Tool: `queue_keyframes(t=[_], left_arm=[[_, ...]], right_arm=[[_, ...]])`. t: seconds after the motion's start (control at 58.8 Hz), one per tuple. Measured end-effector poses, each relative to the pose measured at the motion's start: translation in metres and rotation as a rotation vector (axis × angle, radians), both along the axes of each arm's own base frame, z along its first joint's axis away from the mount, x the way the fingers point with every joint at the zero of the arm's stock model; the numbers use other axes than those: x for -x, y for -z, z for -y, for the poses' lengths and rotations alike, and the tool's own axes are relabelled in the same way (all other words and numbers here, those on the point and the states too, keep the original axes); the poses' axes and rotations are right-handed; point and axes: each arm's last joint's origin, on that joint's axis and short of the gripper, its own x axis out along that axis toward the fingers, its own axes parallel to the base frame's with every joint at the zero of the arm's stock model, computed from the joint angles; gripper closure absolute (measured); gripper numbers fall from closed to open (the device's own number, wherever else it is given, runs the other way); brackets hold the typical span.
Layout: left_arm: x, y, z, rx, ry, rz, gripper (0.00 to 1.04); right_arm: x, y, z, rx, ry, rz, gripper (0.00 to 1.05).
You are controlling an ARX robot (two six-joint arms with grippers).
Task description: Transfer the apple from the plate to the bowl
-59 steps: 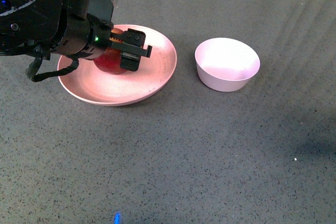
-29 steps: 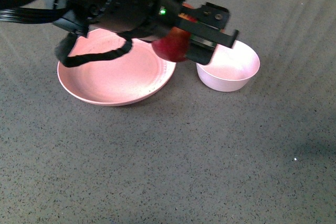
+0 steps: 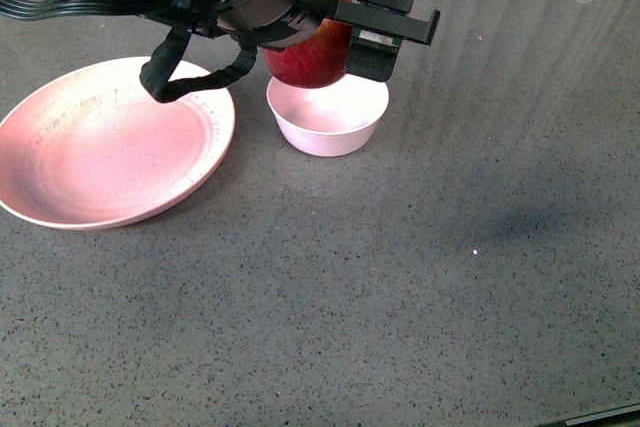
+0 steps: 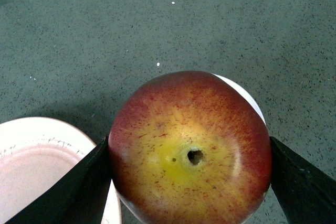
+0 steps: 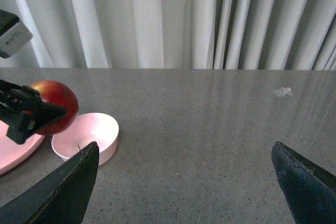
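My left gripper (image 3: pixel 345 42) is shut on the dark red apple (image 3: pixel 308 55) and holds it in the air just above the small pale pink bowl (image 3: pixel 330 119). In the left wrist view the apple (image 4: pixel 190 148) fills the gap between the black fingers (image 4: pixel 296 182), yellow patch up, with the bowl's rim (image 4: pixel 247 95) behind it. The wide salmon-pink plate (image 3: pixel 95 142) lies left of the bowl with nothing on it. The right wrist view shows the apple (image 5: pixel 55 106) over the bowl (image 5: pixel 92 135) from afar. My right gripper (image 5: pixel 184 182) is open, holds nothing, and stands off to the right.
The dark grey speckled table (image 3: pixel 420 277) spreads in front and to the right of the bowl. White curtains (image 5: pixel 173 19) hang behind the table's far edge. A small white scrap (image 5: pixel 282 92) lies at the far right.
My left gripper lifted the apple off the plate and carried it right, over the bowl. The view itself has shifted, so plate and bowl sit further left in the picture.
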Motion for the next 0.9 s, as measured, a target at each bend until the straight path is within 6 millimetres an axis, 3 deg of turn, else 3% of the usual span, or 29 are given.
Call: queue_keyframes(t=[0.289, 0.902], left_arm=[[0.005, 0.018, 0.026, 0.002, 0.088, -0.026, 0.3], [-0.002, 0.024, 0.022, 0.014, 0.074, -0.024, 0.3]], right_arm=[[0.0, 0.0, 0.0, 0.0, 0.001, 0.0, 0.09], [0.0, 0.0, 0.0, 0.0, 0.0, 0.0, 0.09]])
